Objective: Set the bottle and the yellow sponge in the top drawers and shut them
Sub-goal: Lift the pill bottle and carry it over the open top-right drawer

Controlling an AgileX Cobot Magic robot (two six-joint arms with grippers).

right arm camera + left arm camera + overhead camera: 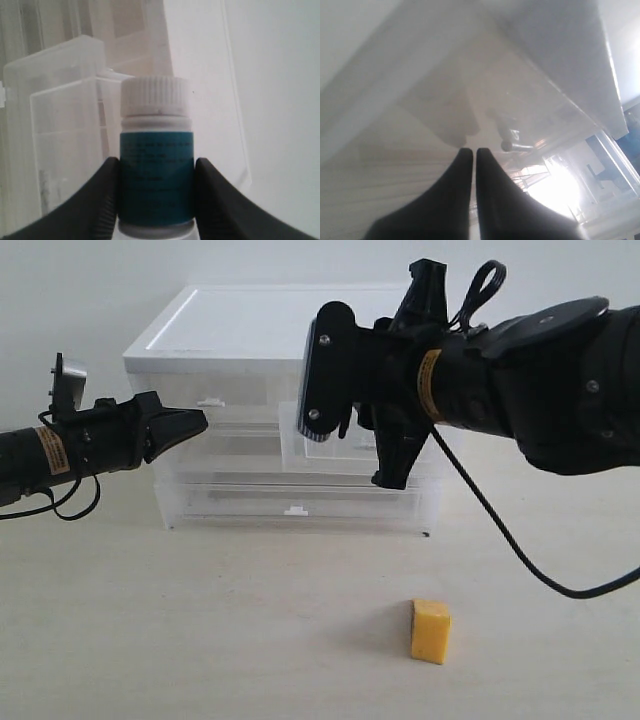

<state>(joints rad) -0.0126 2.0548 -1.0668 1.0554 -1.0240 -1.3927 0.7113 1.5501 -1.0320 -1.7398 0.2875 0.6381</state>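
Sponge sits on the worktop up front; I've got the right hand clamped on the bottle by the cabinet, left hand pinched together.

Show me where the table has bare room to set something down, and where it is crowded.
Free: the wide table stretch in front of the cabinet, left of the yellow sponge; a narrower strip right of it. Crowded: before the top drawers, where the shut left gripper and the right gripper, holding the bottle, hang.
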